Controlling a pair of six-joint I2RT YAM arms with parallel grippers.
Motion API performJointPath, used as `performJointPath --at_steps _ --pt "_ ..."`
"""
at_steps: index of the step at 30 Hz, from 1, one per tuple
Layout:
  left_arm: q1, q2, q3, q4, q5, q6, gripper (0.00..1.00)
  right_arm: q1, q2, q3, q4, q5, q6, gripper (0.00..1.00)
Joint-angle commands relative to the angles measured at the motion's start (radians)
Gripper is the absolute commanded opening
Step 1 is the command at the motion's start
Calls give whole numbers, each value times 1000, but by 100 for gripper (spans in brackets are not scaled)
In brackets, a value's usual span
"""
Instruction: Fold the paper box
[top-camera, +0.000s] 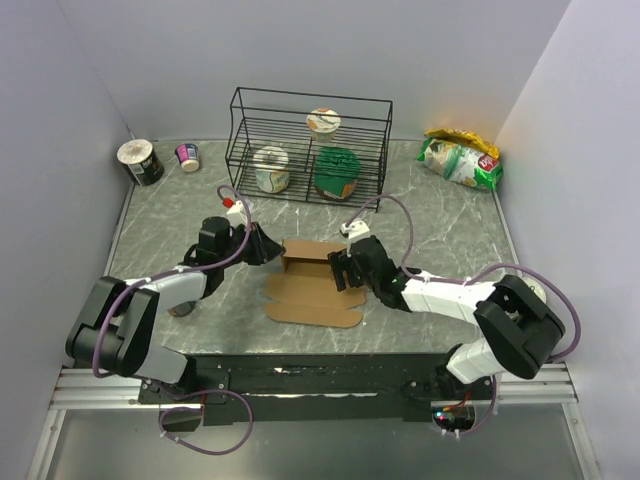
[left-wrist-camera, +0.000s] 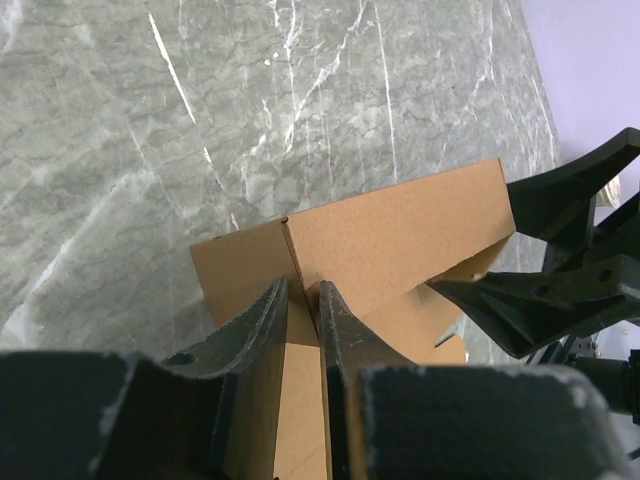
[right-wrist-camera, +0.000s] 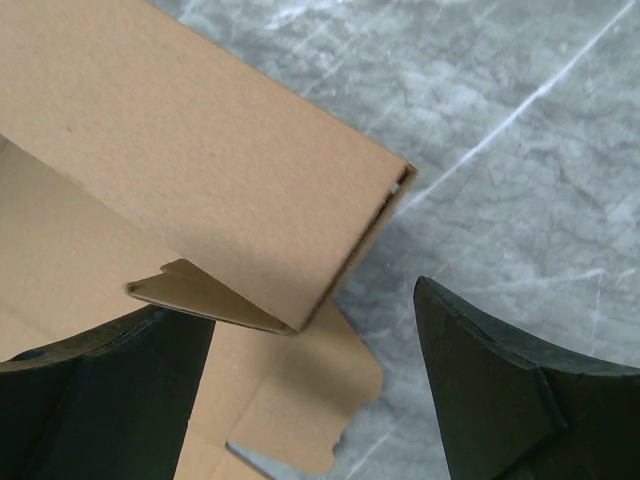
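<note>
The paper box (top-camera: 312, 285) is a brown cardboard sheet lying partly folded at the table's middle, its far wall raised. My left gripper (top-camera: 268, 248) is shut on the raised wall's left end; in the left wrist view (left-wrist-camera: 305, 290) its fingers pinch the upright edge of the box (left-wrist-camera: 400, 235). My right gripper (top-camera: 342, 270) is open at the box's right end. In the right wrist view its fingers (right-wrist-camera: 490, 370) straddle the raised wall's corner (right-wrist-camera: 330, 290) without touching it.
A black wire rack (top-camera: 310, 145) with cups stands behind the box. A snack bag (top-camera: 460, 158) lies at the back right, a can (top-camera: 140, 162) and a small cup (top-camera: 188, 156) at the back left. The walls stand close on both sides.
</note>
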Motion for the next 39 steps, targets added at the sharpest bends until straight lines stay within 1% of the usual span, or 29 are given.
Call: performJointPath --at_steps 1,4,7,9,10,13,15,16,17,18,19,21,22,26,29,31,32,33,35,36,38,39 --pt "7 40 14 -48 19 45 22 23 27 -26 202 74 -38 86" --pt "7 43 15 -46 26 45 22 26 43 -53 295 76 -62 86" --pt "9 45 17 -48 27 44 21 26 65 -67 351 71 -82 84" --pt "9 45 17 -48 30 45 21 28 76 -75 371 74 -90 81" --pt "10 45 17 -48 32 45 21 28 85 -78 385 79 -88 79" --pt "10 46 17 -46 36 45 21 28 96 -85 417 94 -78 68" --pt "10 48 17 -43 44 45 21 29 99 -93 445 112 -67 64" --pt "10 50 17 -37 49 42 21 29 105 -95 455 119 -53 60" --pt "10 51 17 -34 53 42 21 29 109 -95 463 138 -47 58" --pt "10 51 17 -33 58 42 21 29 115 -90 458 148 -42 55" --pt "10 53 17 -28 59 39 21 31 124 -84 448 154 -33 51" --pt "10 51 17 -23 65 38 21 31 132 -73 432 168 -25 47" --pt "10 48 15 -20 67 36 22 31 138 -67 423 178 -10 43" --pt "10 40 11 -2 79 30 24 31 138 -64 399 201 22 42" --pt "10 39 14 6 87 22 29 32 138 -52 366 192 42 41" --pt "10 34 20 9 81 12 39 31 135 -43 344 180 45 35" --pt "10 30 29 9 75 1 46 32 135 -39 334 172 48 32" --pt "10 17 34 12 67 -4 64 32 132 -36 322 159 50 26" --pt "10 2 52 13 37 -19 80 32 129 -23 285 146 47 24" --pt "10 -19 60 6 27 -22 91 32 121 -23 277 139 47 24" --pt "10 -44 78 -2 -3 -17 97 31 110 -23 244 119 44 22" --pt "10 -76 81 -9 -17 -10 96 31 101 -21 230 111 41 22"
